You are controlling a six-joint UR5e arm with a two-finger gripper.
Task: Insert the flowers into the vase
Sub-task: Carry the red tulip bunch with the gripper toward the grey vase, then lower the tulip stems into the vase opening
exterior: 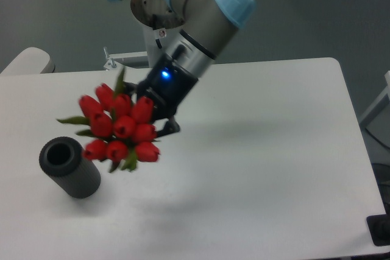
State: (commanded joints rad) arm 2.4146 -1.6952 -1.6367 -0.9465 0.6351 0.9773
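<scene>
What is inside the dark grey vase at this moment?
The vase shows only a dark round hole at its top; nothing sticks out, and its depth is hidden in shadow. The flowers are outside it, held in the air by the gripper.
</scene>
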